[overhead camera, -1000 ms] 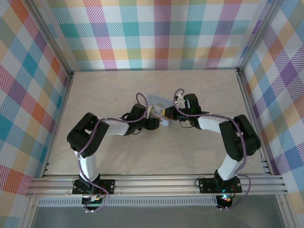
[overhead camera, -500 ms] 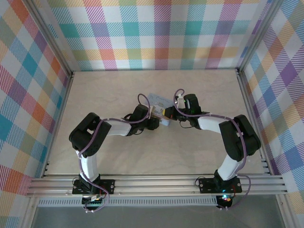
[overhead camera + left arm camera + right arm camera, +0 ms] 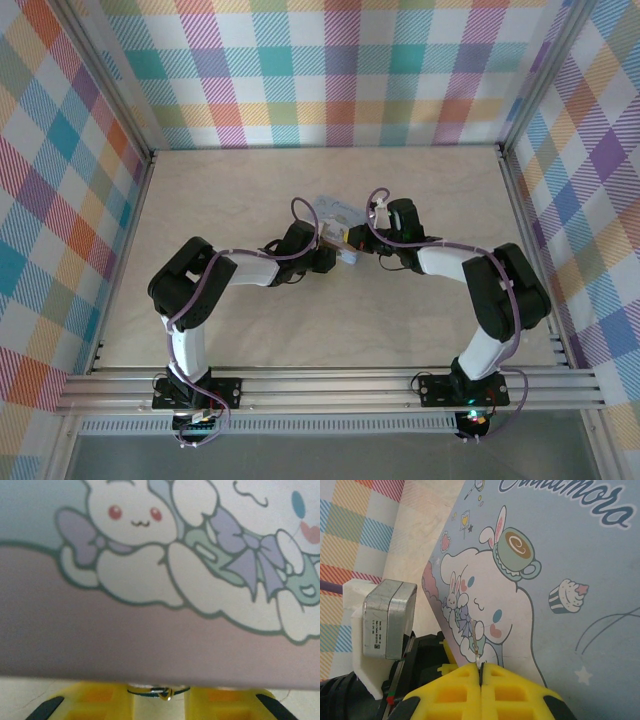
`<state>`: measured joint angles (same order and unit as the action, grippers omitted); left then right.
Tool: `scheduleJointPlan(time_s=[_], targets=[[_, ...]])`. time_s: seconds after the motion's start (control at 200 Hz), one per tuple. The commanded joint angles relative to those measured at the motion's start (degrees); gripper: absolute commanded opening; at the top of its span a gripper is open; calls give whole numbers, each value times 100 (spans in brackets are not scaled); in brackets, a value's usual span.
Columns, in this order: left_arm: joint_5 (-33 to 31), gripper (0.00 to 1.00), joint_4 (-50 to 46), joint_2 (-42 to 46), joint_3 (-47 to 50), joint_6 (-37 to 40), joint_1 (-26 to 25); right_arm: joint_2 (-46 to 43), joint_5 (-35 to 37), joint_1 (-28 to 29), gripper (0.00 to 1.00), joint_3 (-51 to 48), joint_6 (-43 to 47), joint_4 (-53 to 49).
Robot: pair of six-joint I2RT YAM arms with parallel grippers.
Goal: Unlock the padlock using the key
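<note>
Aligning the key [image 3: 478, 653], pinched in the shut right claw [image 3: 481, 670], squarely with the padlock [image 3: 161, 693] matters; left claw [image 3: 160, 704] grip unclear.

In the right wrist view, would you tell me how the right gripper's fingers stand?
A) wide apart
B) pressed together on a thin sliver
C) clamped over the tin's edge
B: the right gripper has its yellow fingers closed flush, with a thin sliver, apparently the key, poking out between the tips in front of the tin.
</note>
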<state>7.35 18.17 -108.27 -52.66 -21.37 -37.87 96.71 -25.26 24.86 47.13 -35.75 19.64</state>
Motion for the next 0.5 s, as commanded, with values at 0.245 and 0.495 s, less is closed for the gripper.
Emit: scheduleJointPlan(time_s=[0.245, 0.495], targets=[[423, 17, -640, 650, -230, -740, -123, -1597, 821, 54, 0, -592, 877, -720], [1010, 12, -1307, 888, -586, -1313, -82, -2663, 1241, 492, 0, -1760, 1053, -391]])
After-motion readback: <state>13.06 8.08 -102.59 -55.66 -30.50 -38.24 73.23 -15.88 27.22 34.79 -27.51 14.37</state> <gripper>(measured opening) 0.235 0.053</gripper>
